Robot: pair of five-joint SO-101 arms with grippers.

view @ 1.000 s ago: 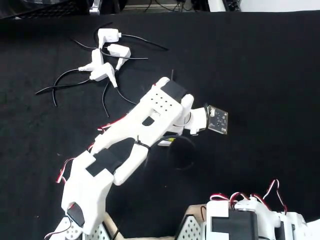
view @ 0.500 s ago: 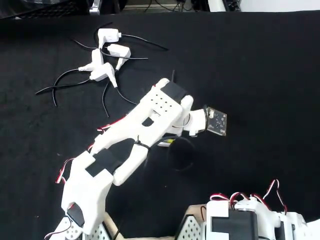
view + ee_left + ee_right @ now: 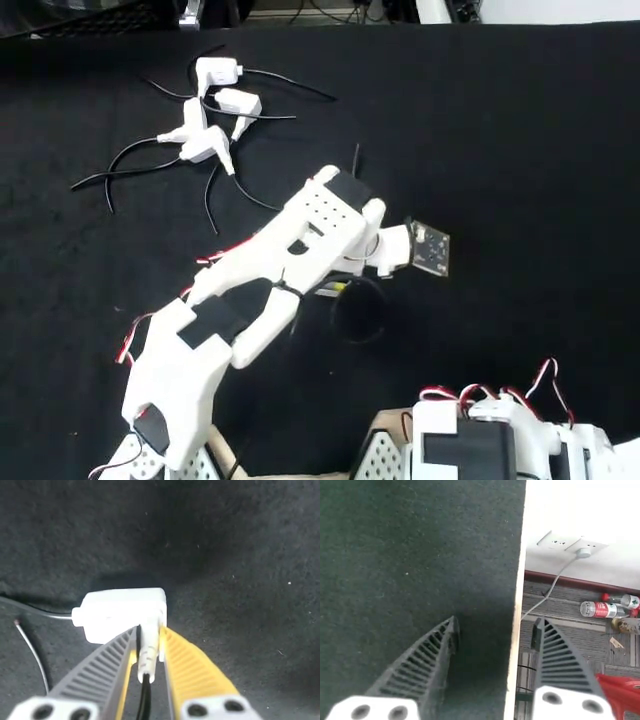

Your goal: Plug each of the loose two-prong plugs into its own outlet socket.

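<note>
With the left gripper (image 3: 148,631) clamped on the neck of a white plug (image 3: 145,657) that butts against a loose socket (image 3: 122,612) in the middle of the table (image 3: 520,120), and the right gripper (image 3: 496,622) hanging open over its edge, pushing could slide the unheld socket away.

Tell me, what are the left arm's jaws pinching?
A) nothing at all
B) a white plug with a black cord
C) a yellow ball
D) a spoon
B: in the left wrist view, the left arm's jaws stand closed on the neck of the white plug, and its black cord runs back between them.
</note>
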